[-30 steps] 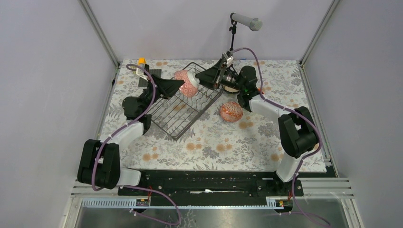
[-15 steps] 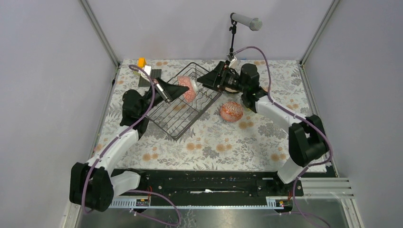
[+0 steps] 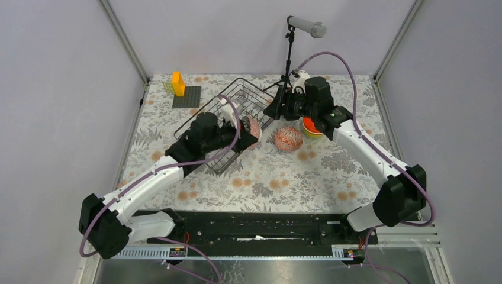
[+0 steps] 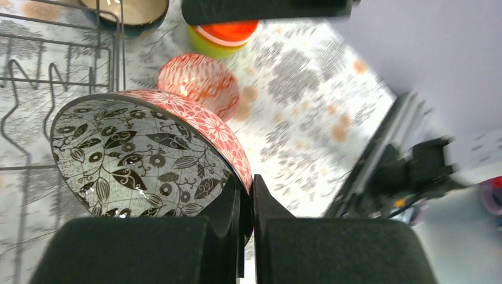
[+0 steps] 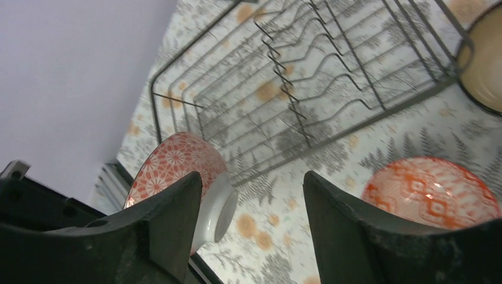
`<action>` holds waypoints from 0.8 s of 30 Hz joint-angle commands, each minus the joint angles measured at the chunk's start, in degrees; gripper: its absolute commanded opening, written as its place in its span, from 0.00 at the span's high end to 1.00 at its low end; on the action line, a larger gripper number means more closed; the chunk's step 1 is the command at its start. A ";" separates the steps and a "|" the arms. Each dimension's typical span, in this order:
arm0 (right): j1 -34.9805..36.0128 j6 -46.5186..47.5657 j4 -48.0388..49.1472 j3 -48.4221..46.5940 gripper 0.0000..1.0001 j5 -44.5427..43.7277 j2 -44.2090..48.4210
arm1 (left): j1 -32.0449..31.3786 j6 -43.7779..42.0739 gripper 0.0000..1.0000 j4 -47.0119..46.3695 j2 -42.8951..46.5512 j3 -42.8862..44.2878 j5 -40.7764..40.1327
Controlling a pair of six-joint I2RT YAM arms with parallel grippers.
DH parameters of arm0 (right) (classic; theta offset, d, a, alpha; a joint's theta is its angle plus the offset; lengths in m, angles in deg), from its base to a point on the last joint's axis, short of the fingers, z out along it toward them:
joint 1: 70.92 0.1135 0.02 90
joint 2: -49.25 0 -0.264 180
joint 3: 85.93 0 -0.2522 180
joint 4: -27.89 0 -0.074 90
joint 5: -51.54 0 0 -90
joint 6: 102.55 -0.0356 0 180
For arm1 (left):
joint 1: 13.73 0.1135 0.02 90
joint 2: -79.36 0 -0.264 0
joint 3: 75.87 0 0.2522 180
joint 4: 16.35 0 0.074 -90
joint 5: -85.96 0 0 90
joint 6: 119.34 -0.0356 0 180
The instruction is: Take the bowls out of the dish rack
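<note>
The left gripper [image 4: 247, 198] has its jaws clamped on the rim of the pink-red bowl [image 4: 142, 157], one finger inside against the black-and-white leaf lining, the other on the flowered outside. The bowl hangs tilted on its side ahead of the jaws, at the right-hand edge of the dish rack [image 3: 228, 121]; whether it is wholly outside the wires I cannot tell. Just beyond the held bowl, the orange patterned bowl [image 4: 200, 80] lies upside down on the flowered cloth [image 3: 278, 177]. Farther out, an orange bowl [image 4: 228, 29] sits nested in the yellow-green bowl [image 4: 213, 48]. The right gripper [image 5: 251, 183] hovers with its jaws wide apart and nothing between them. Below its left finger is the held bowl, and below its right finger the upturned one. A beige-lined bowl [image 5: 485, 56] sits past its right finger, touching the rack's corner.
</note>
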 commanded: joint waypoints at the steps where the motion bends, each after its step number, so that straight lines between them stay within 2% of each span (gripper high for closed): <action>1: 2.35 11.90 -15.72 -6.24 0.32 -8.27 2.01 | -5.53 -18.85 1.00 1.48 2.87 -0.46 -12.35; 2: 2.96 12.78 -17.05 -6.65 0.34 -9.11 2.00 | -6.34 -23.36 1.00 1.29 3.14 -1.64 -9.73; 4: 3.51 13.69 -18.19 -6.79 0.39 -8.23 2.05 | -9.11 -32.99 1.00 3.00 3.51 -2.52 -10.64; 7: 4.10 15.05 -19.18 -7.76 0.46 -4.66 1.73 | -11.86 -41.17 1.00 6.37 4.05 -2.76 -10.57; 12: 5.51 18.17 -22.08 -10.81 0.52 -0.70 0.66 | -16.77 -51.68 1.00 12.95 4.07 -2.15 -6.35; 18: 7.89 21.82 -25.62 -13.16 0.54 1.17 -0.34 | -19.45 -53.92 1.00 20.11 0.76 1.25 -5.72; 24: 12.99 25.16 -32.51 -17.68 0.52 -5.71 -4.65 | -20.65 -54.64 1.00 20.28 0.23 1.84 -5.31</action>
